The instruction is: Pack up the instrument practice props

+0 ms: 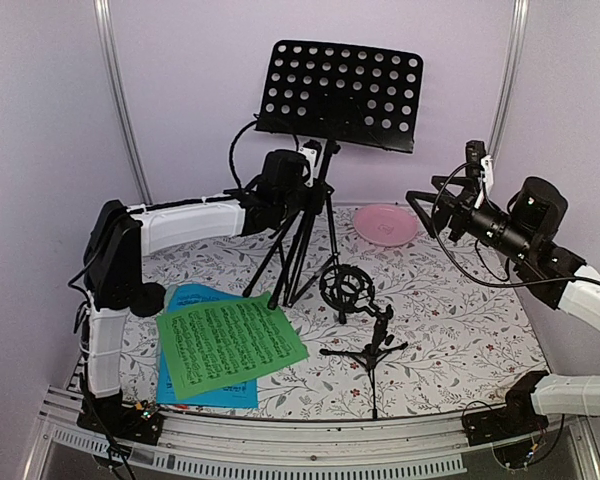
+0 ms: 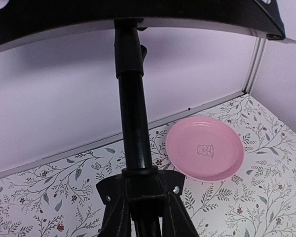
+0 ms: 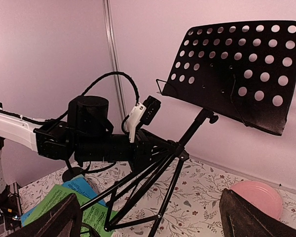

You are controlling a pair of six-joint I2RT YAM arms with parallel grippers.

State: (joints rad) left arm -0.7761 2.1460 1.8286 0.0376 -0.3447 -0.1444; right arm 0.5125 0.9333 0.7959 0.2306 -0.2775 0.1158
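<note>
In the overhead view, the sheet-music rack point(image 1: 340, 95) leans tilted, held by the left gripper, at the back middle of the floral table point(image 1: 460, 330). The left gripper point(image 1: 315, 197) is closed on the stand's pole, just above where the legs spread, and the arm's own wrist hides its fingers. The right gripper point(image 1: 425, 205) hangs in the air on the right, near the pink plate point(image 1: 385, 223) and well apart from the stand. In front of the legs stands the shock-mount support point(image 1: 343, 287), with the low tripod support point(image 1: 365, 352) just nearer; both sit between the stand and the table's near edge. At front left the green sheet point(image 1: 230, 345) lies over the blue sheet point(image 1: 212, 393).

In the left wrist view, the pole fills the middle, running from the rack's underside down to the leg hub. Dark shapes flank the pole at the bottom edge. Whether they are fingers or legs cannot be told, but the gripper holds the pole. The plate lies past the pole to the right, close to the wall.

In the right wrist view, that gripper's two fingers point(image 3: 54, 219) sit at the bottom corners, spread wide with nothing between them. Beyond the gap, the left arm reaches in among the legs beside the hub. The sheets show at lower left. The plate's rim peeks out at lower right, partly covered by one finger.
</note>
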